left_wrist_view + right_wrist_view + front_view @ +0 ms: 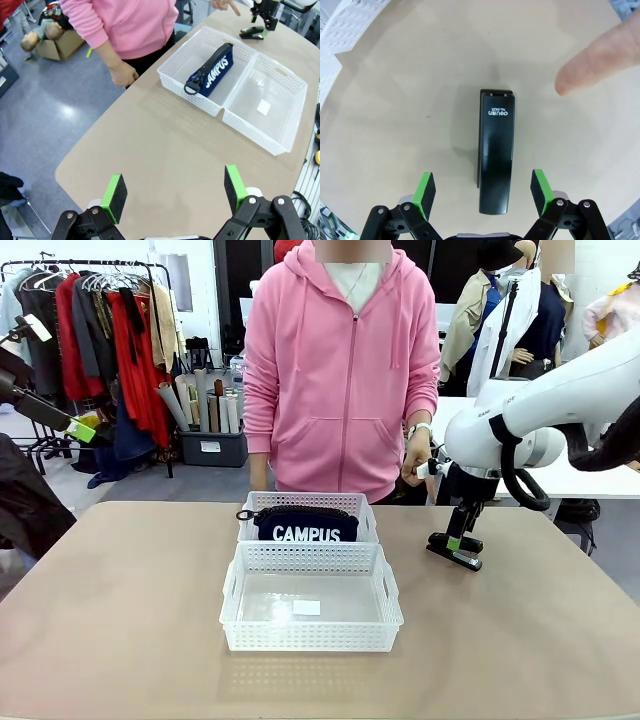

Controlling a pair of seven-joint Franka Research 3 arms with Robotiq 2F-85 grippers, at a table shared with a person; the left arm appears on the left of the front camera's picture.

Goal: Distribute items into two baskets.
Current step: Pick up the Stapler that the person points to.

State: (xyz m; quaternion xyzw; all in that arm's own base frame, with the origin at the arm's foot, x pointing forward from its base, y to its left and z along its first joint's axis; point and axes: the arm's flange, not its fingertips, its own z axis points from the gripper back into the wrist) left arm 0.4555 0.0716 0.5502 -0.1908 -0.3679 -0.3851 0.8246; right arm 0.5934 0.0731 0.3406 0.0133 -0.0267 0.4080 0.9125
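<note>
Your right gripper (482,189) holds its fingers (425,192) released above the stapler (496,150), whose long axis runs twelve-to-six between them.

Lab/workroom w/ clothes rack (100,330), storage bin (213,448)

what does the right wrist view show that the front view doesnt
Right wrist view: white print on top of the stapler, gaps between it and both green pads of the open right gripper, a person's fingertip close by. Front view: the pouch lying in the far basket, the near basket with neither item inside. Both: the stapler on the table beneath the right gripper, plus some white basket lattice.
</note>
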